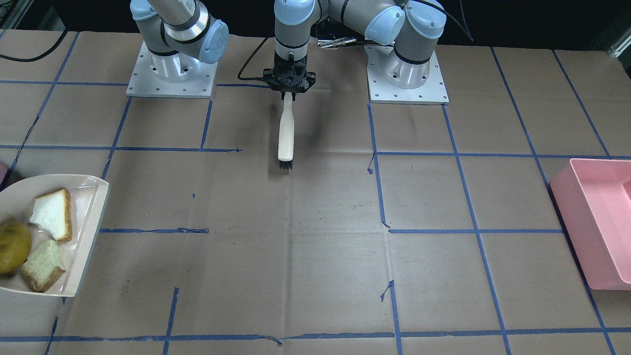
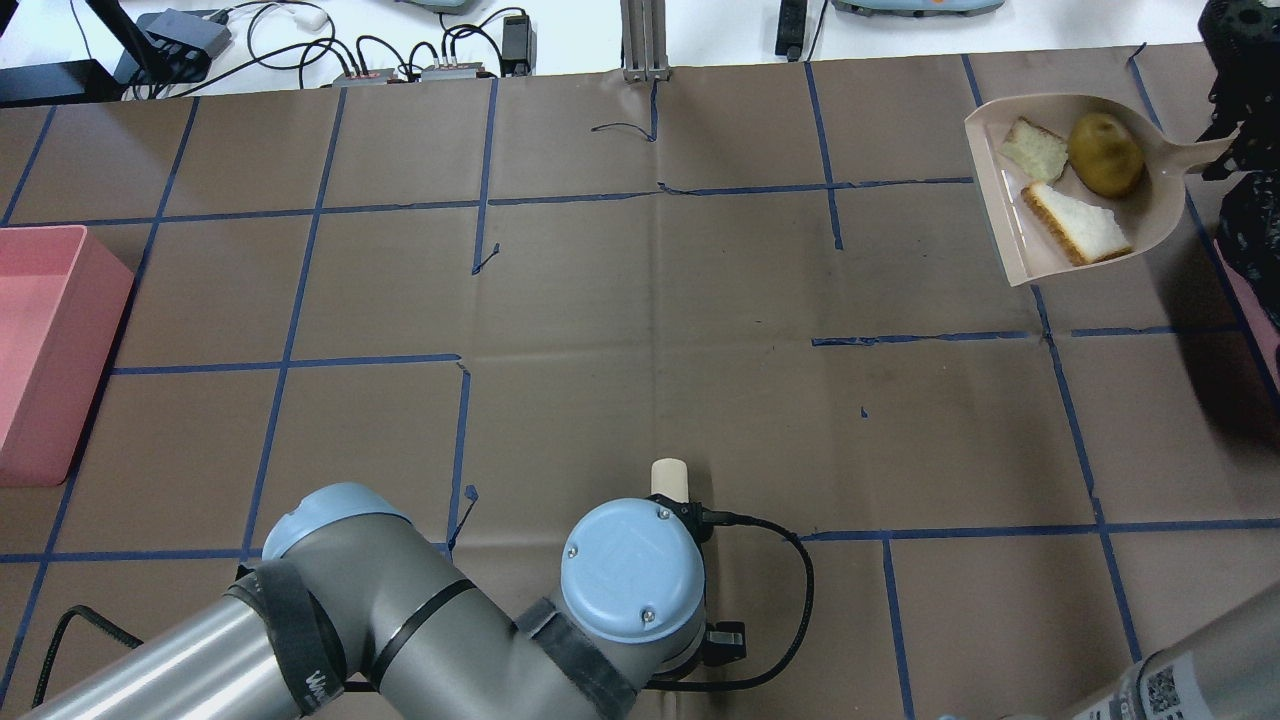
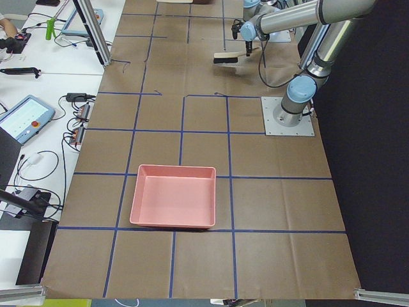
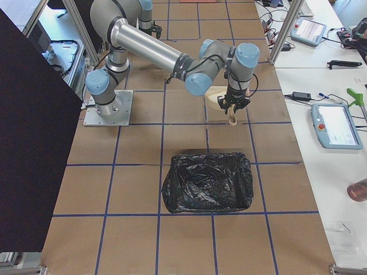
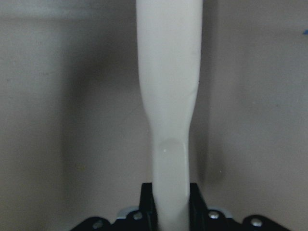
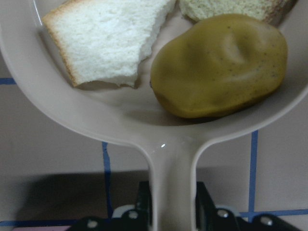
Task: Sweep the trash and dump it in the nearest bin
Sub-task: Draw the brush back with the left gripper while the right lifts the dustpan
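My right gripper [image 6: 171, 204] is shut on the handle of a beige dustpan [image 2: 1150, 225] at the table's far right. In the pan lie the trash: two bread slices [image 2: 1080, 225] [image 2: 1035, 150] and a yellow-green fruit [image 2: 1105, 155]. The nearest bin shows as a pink sliver [image 2: 1258, 300] beside the pan. From the exterior right view it is lined with a black bag [image 4: 207, 180]. My left gripper [image 1: 291, 88] is shut on a white-handled brush [image 1: 285, 133], black bristles pointing down, close to the robot's base.
A large pink tub [image 2: 40, 350] stands at the table's left end, far from both grippers. Blue tape lines cross the brown paper table cover [image 1: 315, 246]. Cables and devices lie on the white bench [image 2: 300, 40] beyond the far edge.
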Tool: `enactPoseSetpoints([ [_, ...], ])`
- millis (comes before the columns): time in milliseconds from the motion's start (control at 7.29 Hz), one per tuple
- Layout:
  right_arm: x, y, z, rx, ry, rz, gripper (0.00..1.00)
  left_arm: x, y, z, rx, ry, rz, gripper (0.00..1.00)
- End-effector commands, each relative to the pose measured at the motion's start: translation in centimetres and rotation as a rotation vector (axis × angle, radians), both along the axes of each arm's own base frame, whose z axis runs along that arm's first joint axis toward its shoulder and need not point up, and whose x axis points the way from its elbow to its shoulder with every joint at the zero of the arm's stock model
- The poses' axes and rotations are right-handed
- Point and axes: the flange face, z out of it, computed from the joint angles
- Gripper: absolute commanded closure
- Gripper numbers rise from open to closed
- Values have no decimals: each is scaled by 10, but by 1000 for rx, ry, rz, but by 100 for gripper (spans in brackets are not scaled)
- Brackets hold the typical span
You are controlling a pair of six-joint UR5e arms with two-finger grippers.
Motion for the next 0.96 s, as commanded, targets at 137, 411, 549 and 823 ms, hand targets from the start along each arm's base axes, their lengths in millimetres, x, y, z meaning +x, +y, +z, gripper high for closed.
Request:
enactPoseSetpoints([
  [137, -71, 41, 25, 20, 16, -20, 100, 9, 12, -9, -19, 17, -4, 100],
  [411, -128, 67, 30, 27, 62, -23, 100, 12, 14, -13, -7, 0, 91, 100],
  [549, -148, 70, 37, 8, 106, -18, 100, 14, 17, -16, -1, -5, 92, 100],
  [823, -176, 66, 48, -3, 175, -4, 100, 15, 19, -17, 2, -7, 95, 94],
])
